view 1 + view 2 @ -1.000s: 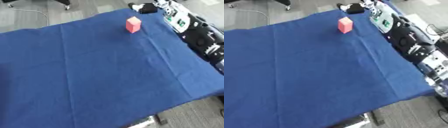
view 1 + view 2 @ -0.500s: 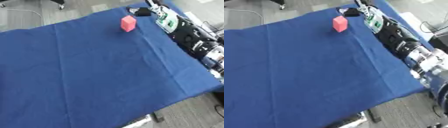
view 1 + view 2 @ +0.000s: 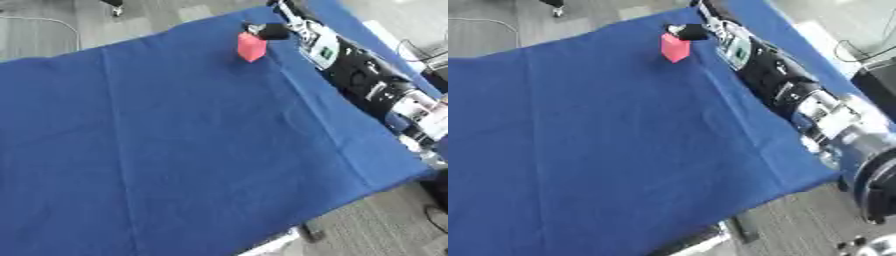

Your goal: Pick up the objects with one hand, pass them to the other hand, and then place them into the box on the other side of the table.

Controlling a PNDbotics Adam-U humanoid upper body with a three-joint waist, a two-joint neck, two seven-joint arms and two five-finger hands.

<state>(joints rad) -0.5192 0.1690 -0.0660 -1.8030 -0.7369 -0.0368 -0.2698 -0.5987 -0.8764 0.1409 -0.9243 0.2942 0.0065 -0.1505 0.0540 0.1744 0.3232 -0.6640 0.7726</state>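
A small red block (image 3: 251, 47) stands on the blue cloth near the table's far edge. My right arm (image 3: 367, 80) stretches along the table's right side toward it. My right hand (image 3: 269, 31) is at the block's upper right corner, touching it or just short of it. It does not hold the block. The left hand and the box show in no view.
The blue cloth (image 3: 175, 150) covers the whole table, with its near edge at the bottom right. Grey floor (image 3: 376, 230) lies beyond that edge. A cable (image 3: 52, 22) runs over the floor past the far left.
The camera has tilted, so the whole picture shifted. My right arm has reached forward along the right edge, and the hand has come up to the red block.
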